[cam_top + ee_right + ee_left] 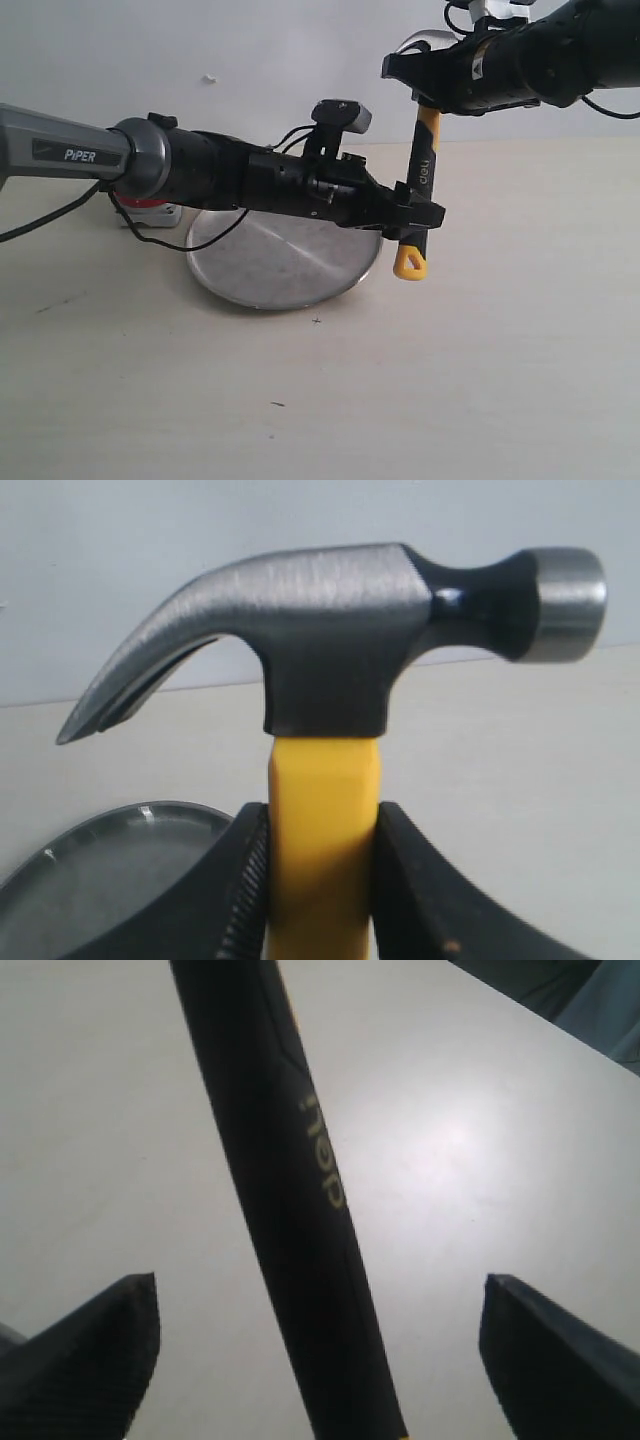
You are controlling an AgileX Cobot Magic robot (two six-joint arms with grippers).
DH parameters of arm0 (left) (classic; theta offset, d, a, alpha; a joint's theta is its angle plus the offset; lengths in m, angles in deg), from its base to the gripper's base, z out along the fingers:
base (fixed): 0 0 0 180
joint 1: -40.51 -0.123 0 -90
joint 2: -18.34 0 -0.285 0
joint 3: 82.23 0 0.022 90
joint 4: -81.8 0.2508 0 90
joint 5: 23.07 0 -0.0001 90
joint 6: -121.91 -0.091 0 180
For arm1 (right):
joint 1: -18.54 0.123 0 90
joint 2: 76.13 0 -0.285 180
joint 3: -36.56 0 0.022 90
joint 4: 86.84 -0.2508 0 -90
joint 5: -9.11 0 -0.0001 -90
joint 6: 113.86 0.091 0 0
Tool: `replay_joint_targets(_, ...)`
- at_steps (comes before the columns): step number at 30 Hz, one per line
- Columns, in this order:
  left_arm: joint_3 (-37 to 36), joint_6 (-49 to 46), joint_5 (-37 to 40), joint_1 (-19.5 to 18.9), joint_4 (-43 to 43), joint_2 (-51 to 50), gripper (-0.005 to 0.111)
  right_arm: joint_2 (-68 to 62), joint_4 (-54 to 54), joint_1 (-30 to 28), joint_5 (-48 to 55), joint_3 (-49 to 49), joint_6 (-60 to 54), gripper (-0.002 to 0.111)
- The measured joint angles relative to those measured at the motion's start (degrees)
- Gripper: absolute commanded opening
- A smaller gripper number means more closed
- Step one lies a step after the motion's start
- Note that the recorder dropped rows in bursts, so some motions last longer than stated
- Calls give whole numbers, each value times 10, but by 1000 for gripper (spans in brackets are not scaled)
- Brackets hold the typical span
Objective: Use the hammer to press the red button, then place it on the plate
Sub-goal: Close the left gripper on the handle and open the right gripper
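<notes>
The hammer (424,160) hangs upright in the air at the plate's right edge, head up and yellow loop down. My right gripper (322,880) is shut on the yellow neck just under the dark metal head (340,630). My left gripper (320,1350) is open, its two fingers wide on either side of the black grip (300,1220) without touching it. The silver plate (280,262) lies under my left arm. The red button (145,203) shows only as a red sliver with its grey base behind the left arm.
The pale table top (500,380) spreads to the front and right. A white wall stands behind it. The left arm's cable (170,243) loops over the plate's left rim.
</notes>
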Motion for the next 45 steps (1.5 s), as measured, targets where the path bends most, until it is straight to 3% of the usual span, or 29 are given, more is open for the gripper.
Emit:
replay_joint_targets(12, 35, 24, 21, 7, 0, -17, 81, 0, 0, 0, -7, 0, 0, 0)
replay_joint_targets(30, 44, 32, 13, 24, -7, -24, 0, 0, 0, -1, -8, 2, 0, 0)
replay_joint_targets(45, 46, 4, -36, 25, -6, -26, 0, 1, -4, -1, -8, 2, -10, 0)
